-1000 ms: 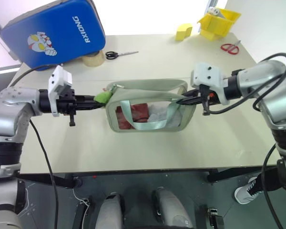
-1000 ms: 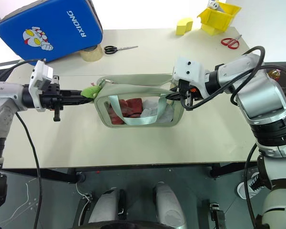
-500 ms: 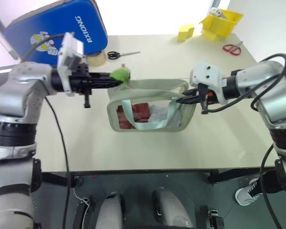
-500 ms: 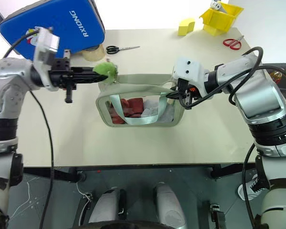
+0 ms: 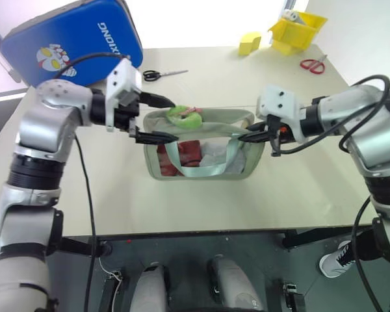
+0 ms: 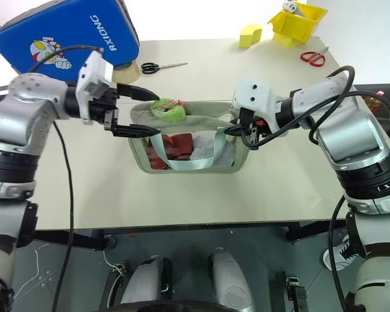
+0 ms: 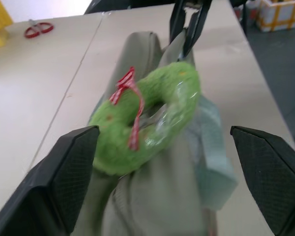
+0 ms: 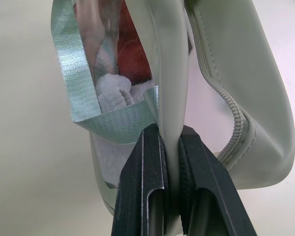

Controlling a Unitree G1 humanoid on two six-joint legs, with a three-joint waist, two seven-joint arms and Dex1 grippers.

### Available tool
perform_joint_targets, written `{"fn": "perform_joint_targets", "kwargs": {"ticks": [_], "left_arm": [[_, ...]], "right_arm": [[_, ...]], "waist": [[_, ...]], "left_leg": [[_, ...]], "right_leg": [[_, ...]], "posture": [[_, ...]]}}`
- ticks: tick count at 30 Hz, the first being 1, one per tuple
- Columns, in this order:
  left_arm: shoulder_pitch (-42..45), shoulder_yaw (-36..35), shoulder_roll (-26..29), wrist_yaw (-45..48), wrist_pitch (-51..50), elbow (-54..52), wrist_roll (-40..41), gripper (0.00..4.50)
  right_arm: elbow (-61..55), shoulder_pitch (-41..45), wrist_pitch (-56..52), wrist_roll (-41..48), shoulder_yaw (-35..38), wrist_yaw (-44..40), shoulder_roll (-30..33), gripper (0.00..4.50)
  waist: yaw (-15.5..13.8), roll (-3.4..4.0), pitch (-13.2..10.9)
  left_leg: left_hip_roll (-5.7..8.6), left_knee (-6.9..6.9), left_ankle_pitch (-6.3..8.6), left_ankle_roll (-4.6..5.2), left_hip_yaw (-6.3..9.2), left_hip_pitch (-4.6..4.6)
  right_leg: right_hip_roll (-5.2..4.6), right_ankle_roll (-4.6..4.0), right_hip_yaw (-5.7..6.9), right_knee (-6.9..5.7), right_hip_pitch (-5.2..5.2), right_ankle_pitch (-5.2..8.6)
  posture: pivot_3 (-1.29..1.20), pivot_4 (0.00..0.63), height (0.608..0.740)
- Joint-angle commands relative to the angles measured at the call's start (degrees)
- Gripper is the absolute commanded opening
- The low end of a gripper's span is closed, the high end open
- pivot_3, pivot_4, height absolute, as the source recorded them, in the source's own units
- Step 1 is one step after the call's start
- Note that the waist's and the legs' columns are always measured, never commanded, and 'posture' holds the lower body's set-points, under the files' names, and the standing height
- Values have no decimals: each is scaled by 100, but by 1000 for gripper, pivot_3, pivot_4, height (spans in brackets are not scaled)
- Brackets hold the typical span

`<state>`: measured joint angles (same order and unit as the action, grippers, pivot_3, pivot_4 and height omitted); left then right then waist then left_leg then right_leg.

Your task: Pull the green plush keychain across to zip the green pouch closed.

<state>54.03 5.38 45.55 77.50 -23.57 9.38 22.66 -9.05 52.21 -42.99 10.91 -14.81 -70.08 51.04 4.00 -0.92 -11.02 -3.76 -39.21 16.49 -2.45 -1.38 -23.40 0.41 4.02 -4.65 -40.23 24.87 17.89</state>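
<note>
Inside the green pouch, reddish and white contents, green plush keychain on top

keychain: lime green, red-and-white ribbon
pouch: pale sage green
case: blue, cartoon print
bin: yellow
tabletop: beige

Only readable text you'll find is "RXIONG" in white letters on the big blue case, up around 11 o'clock on the table, next to its cartoon hero print. Nothing else carries lettering.
</note>
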Motion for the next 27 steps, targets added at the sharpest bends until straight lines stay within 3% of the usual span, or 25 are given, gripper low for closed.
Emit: {"fn": "perform_joint_targets", "kwargs": {"ticks": [1,6,9,11,16,20,23,27], "left_arm": [[-165,-459,421,161,3,-258,136,4484],[-1013,-594,682,216,-241,-805,308,4484],[-1276,-574,585,84,-286,-981,295,3627],[-1330,-517,463,-64,-310,-1010,234,2778],[-1397,-380,260,-272,-364,-1077,131,117],[-1407,-365,232,-347,-370,-1110,96,47],[-1395,-294,180,-421,-281,-1081,-31,0],[-1401,-305,150,-440,-283,-1103,-30,0]], "right_arm": [[-171,3,0,65,125,43,-10,0],[-176,8,-13,83,120,45,-5,0],[-159,26,-9,77,106,42,-11,0],[-136,53,-14,75,97,36,-19,0],[-131,83,-47,67,86,25,-11,0],[-215,84,-131,158,152,-61,59,0],[-300,92,-45,406,389,-373,280,1193],[-184,516,32,1027,1031,-518,191,3149]], "waist": [[-3,0,0],[-15,2,1],[-20,0,0],[-27,1,0],[-22,1,0],[-32,0,0],[-56,1,0],[-122,2,0]], "left_leg": [[0,0,0,0,0,0],[0,1,0,0,-1,2],[0,-2,0,0,-1,1],[0,-2,0,0,-1,1],[1,-2,0,0,-1,1],[2,-2,0,0,-1,1],[2,-2,0,0,0,1],[3,-2,0,0,-2,1]], "right_leg": [[0,0,0,0,0,0],[-3,0,1,1,-3,0],[-3,0,1,1,-4,0],[-3,0,1,1,-4,0],[-3,0,1,1,-5,0],[-4,0,1,1,-5,0],[-4,0,1,1,-5,0],[-4,0,0,3,-6,0]], "posture": [[0,150,737],[0,150,737],[0,150,737],[0,150,737],[0,150,737],[0,150,737],[0,150,737],[0,150,737]]}}
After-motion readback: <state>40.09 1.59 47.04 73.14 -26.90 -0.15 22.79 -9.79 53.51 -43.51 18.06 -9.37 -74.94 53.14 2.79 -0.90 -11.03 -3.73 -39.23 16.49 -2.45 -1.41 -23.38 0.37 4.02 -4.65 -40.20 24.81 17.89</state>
